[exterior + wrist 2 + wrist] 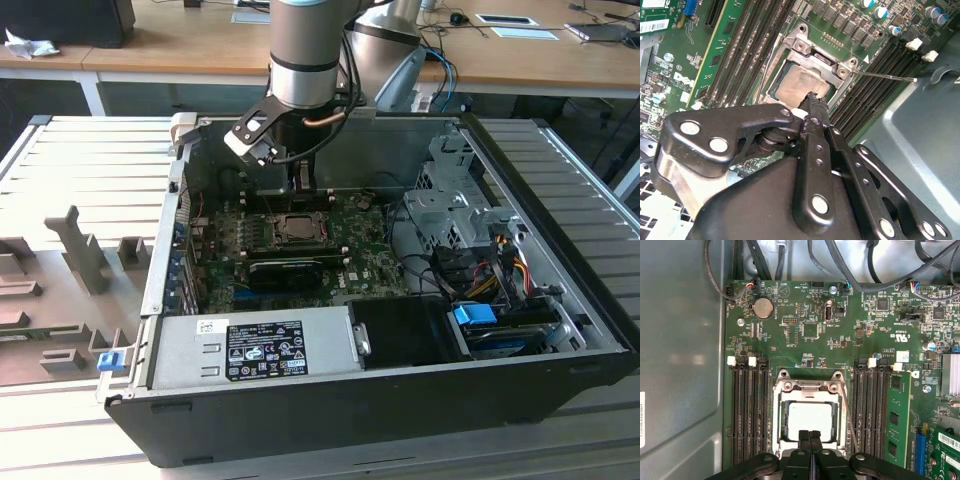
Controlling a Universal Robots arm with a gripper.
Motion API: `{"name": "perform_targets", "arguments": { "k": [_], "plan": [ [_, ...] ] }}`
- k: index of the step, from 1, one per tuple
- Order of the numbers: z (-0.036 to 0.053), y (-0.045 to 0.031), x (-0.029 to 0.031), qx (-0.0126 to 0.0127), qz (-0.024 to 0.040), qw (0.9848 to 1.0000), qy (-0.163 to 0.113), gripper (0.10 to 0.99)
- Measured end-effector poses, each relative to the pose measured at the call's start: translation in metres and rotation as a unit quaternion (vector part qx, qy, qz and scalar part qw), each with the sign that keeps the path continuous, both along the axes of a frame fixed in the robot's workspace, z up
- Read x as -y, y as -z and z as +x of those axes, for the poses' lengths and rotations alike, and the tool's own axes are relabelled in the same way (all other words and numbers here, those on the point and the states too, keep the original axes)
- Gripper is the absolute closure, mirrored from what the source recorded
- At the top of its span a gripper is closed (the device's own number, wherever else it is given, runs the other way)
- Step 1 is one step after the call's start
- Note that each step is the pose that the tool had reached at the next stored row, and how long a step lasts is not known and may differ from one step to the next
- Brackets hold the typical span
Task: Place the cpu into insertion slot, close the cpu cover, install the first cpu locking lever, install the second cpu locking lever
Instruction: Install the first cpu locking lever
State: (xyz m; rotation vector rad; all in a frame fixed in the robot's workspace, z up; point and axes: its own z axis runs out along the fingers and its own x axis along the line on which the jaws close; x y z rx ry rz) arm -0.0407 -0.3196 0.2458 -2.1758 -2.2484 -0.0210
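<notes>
Hanging with its black fingers [804, 441] pressed together, the gripper [810, 434] is positioned above the grey-topped square cpu [811, 419], which is seated in the silver-rimmed insertion slot [784, 421] under the lowered thin silver cpu cover [805, 386].

Shows grey on the cpu [810, 419], silver on the cpu cover [807, 385]. Reads green across the motherboard [805, 305], black on the gripper [810, 433].

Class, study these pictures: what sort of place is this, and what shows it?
Probably a robotics lab or workshop: a robot arm reaches into an open computer case on a slatted metal bench, with wooden desks behind.
</notes>
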Motion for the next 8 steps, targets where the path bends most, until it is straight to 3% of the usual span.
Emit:
{"name": "perform_targets", "arguments": {
  "k": [8],
  "plan": [
    [0.0000, -0.0018, 0.0000, 0.0000, -0.0001, 1.0000, 0.000, 0.980]
  ]
}}
